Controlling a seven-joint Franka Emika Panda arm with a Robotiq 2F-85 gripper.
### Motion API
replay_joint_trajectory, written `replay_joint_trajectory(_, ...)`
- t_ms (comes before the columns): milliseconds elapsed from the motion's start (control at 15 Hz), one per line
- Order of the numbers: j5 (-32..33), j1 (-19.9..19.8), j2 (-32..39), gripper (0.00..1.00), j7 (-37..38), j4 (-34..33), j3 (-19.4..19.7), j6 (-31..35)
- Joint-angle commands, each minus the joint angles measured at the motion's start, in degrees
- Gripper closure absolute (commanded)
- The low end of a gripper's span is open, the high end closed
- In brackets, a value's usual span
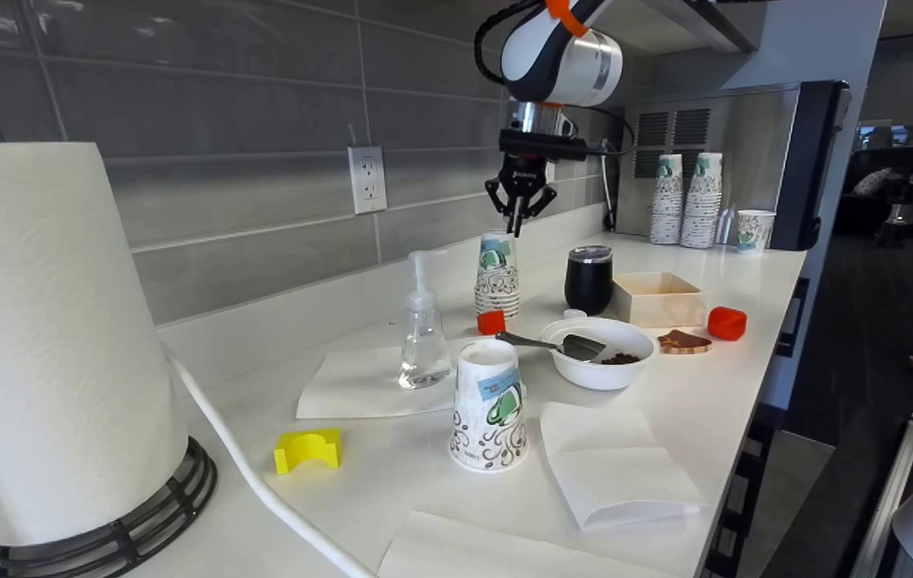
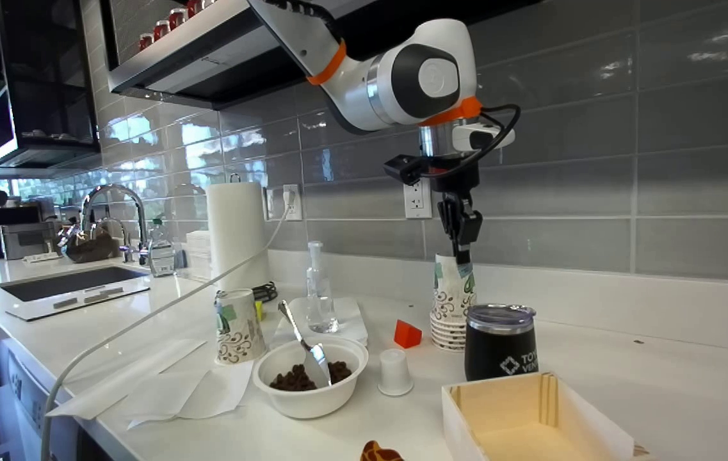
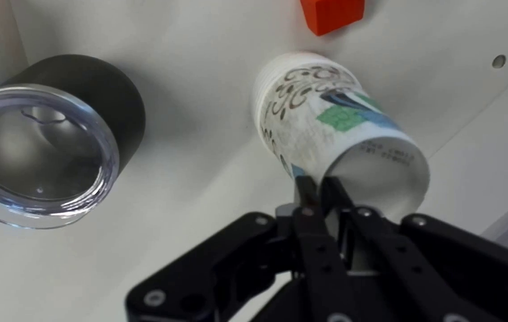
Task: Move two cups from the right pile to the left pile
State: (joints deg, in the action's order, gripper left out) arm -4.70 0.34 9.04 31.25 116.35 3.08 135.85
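Observation:
The right pile [image 1: 496, 277] is a short upside-down stack of white paper cups with green and blue print, near the wall; it also shows in an exterior view [image 2: 452, 307] and the wrist view [image 3: 316, 116]. The several cups are not distinct within it; only the top cup's side and recessed base show, with several rims below. My gripper [image 3: 319, 183] is shut on the top cup's base edge, one finger inside the recess and one outside; it is seen above the pile in both exterior views [image 1: 515, 229] [image 2: 462, 256]. The left pile [image 1: 490, 409] stands upside down nearer the paper-towel roll [image 2: 239, 326].
A black cup [image 1: 588, 281] with a clear lid and a red block [image 1: 491, 323] stand close to the right pile. A white bowl [image 1: 597, 376] with a spoon, a clear glass vessel [image 1: 424, 353] and paper sheets lie around the left pile. The tiled wall runs behind.

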Motion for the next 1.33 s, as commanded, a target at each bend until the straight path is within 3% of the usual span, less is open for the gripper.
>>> replay_joint_trajectory(0,-0.53,0.0,-0.22,1.0,0.17,0.15,0.12,0.32)
replay_joint_trajectory(600,0.0,0.28,-5.68,0.99,0.4,4.42,-0.17,-0.45)
replay_joint_trajectory(1267,0.68,-0.66,-16.8,0.99,1.5,12.89,-1.41,0.82)
